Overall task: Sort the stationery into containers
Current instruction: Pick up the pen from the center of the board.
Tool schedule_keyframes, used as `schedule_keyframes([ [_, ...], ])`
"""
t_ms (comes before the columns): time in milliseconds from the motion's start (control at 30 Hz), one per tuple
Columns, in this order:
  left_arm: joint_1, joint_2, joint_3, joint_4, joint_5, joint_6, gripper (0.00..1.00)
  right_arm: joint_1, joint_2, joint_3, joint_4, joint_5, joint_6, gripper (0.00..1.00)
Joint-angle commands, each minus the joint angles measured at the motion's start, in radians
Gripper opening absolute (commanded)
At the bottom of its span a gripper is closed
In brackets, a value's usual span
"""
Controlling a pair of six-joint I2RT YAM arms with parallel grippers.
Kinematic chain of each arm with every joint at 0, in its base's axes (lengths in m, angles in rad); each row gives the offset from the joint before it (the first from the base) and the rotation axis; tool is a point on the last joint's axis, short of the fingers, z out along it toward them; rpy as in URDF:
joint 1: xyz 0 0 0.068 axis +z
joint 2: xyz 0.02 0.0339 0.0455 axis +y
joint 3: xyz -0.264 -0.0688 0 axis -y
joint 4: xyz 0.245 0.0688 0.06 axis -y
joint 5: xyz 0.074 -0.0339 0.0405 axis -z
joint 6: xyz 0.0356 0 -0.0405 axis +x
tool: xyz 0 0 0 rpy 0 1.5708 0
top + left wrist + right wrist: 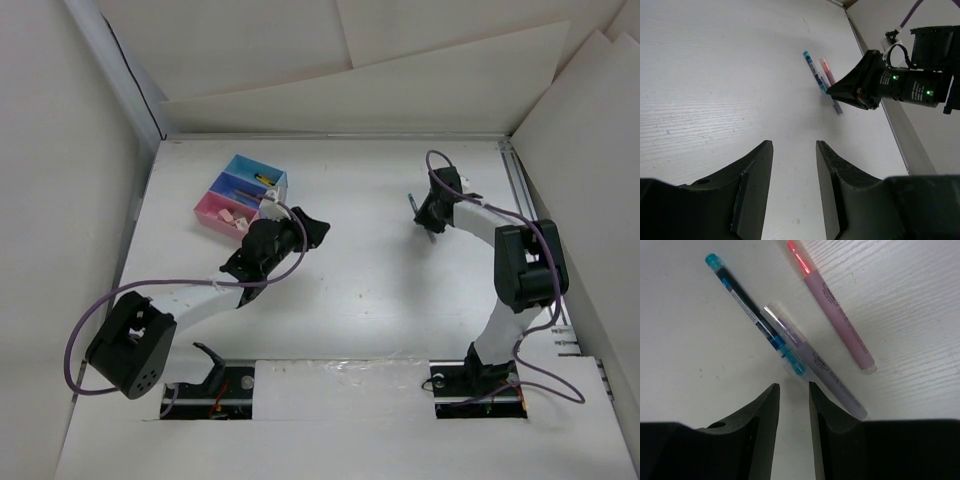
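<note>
Three pens lie side by side on the white table in the right wrist view: a slim light-blue pen [752,315], a lilac pen [820,370] and a pink pen [837,315]. My right gripper [792,387] is open and empty, low over the table, its tips just short of the light-blue pen's near end. My left gripper [794,145] is open and empty above bare table, well left of the pens [816,75]. The containers stand at the far left: light blue [240,163], darker blue [222,183] and pink [206,211]. The pink one holds pale eraser blocks [232,215].
My right gripper [860,90] shows from the left wrist view, beside the pens. A raised rail [515,185] runs along the table's right edge. White walls enclose the table on the left, back and right. My left gripper [316,230] hovers just right of the containers.
</note>
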Motion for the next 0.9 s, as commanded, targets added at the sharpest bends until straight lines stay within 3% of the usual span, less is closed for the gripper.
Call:
schedule_keyframes([
  [0,-0.001,-0.042,-0.018,0.083,0.063,0.028,0.37,-0.006,-0.001,0.053,-0.036,0.052,0.001,0.36],
  [533,-0.001,-0.053,-0.018,0.083,0.103,0.019,0.37,0.014,0.048,0.093,-0.080,0.039,-0.037,0.47],
  [667,-0.001,-0.053,-0.018,0.092,0.103,0.019,0.37,0.023,0.048,0.093,-0.091,0.012,-0.048,0.47],
  [867,-0.001,-0.053,-0.018,0.081,0.094,0.019,0.37,0.070,0.058,0.111,-0.111,-0.010,-0.060,0.37],
])
